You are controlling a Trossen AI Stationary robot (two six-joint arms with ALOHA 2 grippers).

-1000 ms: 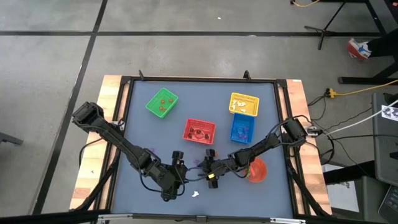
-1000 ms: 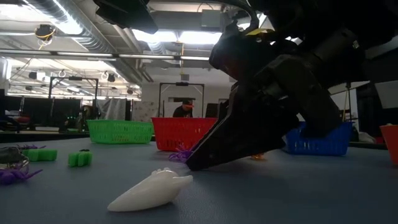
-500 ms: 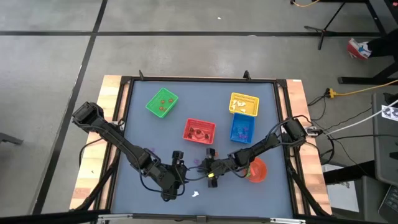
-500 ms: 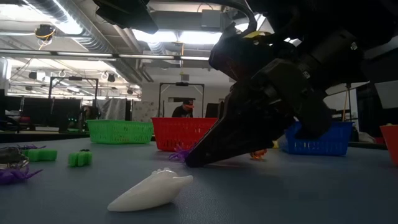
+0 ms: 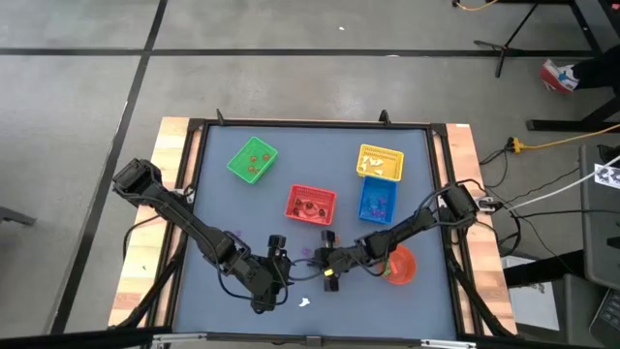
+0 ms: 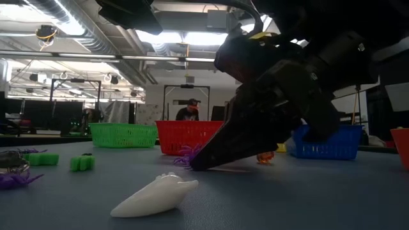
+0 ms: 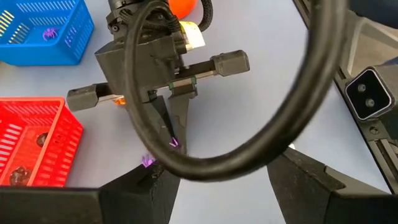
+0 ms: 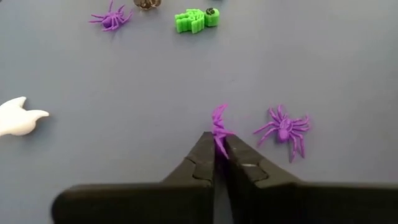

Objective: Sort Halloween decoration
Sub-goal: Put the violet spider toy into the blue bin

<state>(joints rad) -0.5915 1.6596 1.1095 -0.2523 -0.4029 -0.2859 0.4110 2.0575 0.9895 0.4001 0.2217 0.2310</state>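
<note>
1. the right gripper [image 8: 219, 149] is lowered to the table [image 5: 223, 208] with its fingertips closed together, and a small purple trinket [image 8: 219, 129] is pinched between them.
2. the pinched trinket is seen sticking out just past the tips, down at the table surface; whether it is lifted off the surface cannot be told.
3. a purple spider [image 8: 285, 130] is found just beside the closed tips, apart from them.
4. farther out ahead of the tips, a green trinket [image 8: 196, 19] and a second purple spider [image 8: 111, 18] are laid on the table, and a white ghost-shaped piece [image 8: 18, 117] is set well off to one side.
5. the left gripper [image 7: 217, 186] is held near the right one with its fingers spread wide and nothing between them.
6. beyond the right gripper, a red basket [image 5: 311, 204], a blue basket [image 5: 377, 199], a yellow basket [image 5: 380, 162] and a green basket [image 5: 253, 160] are placed, each with small trinkets inside.
7. an orange-red bowl [image 5: 400, 266] is set close beside the right arm.
</note>
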